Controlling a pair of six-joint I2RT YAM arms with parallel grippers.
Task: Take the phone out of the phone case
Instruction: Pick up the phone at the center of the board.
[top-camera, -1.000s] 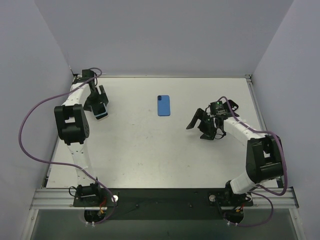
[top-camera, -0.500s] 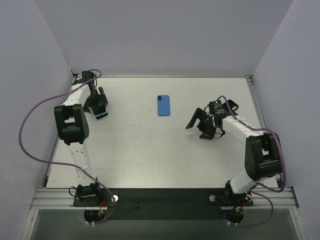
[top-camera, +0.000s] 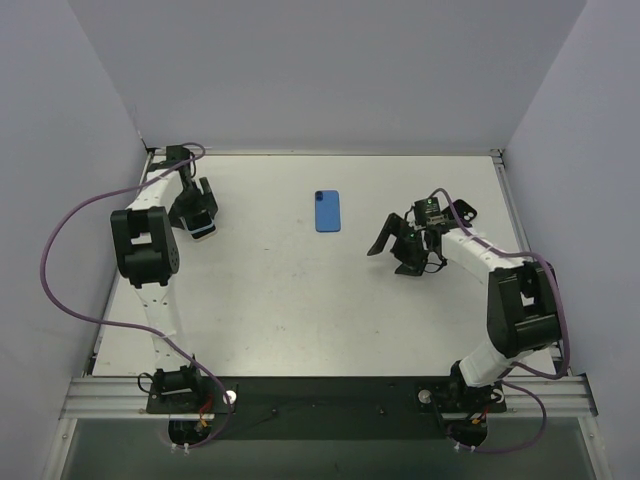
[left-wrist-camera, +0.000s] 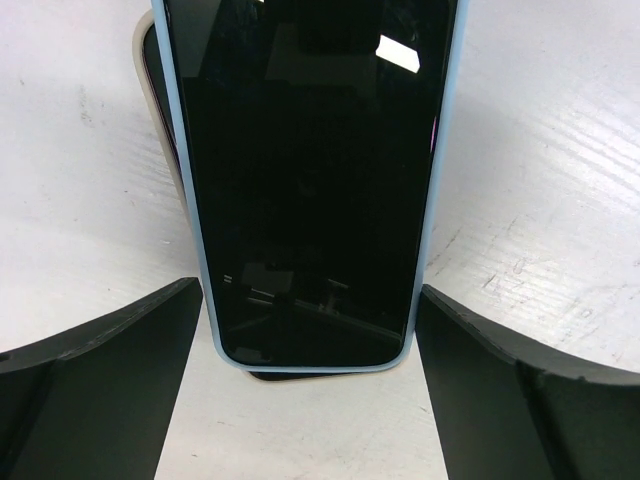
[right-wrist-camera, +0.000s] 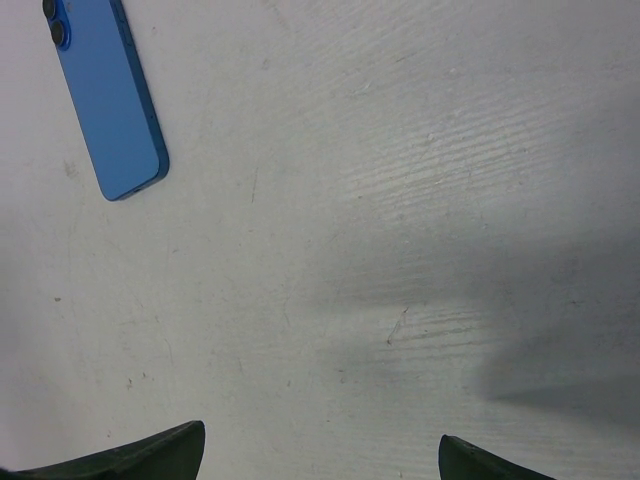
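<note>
Left wrist, glossy black phone (left-wrist-camera: 310, 170) in rounded pale-blue case (left-wrist-camera: 187, 170), left hand (left-wrist-camera: 308, 295) and right hand (right-wrist-camera: 320, 438) splayed, empty

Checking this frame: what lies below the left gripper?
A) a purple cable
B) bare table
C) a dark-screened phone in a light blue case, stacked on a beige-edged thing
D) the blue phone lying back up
C: the left wrist view shows the phone in the light blue case, screen up, between the fingers of the open left gripper, with a beige-edged thing under it. The blue phone lies apart, mid-table.
</note>
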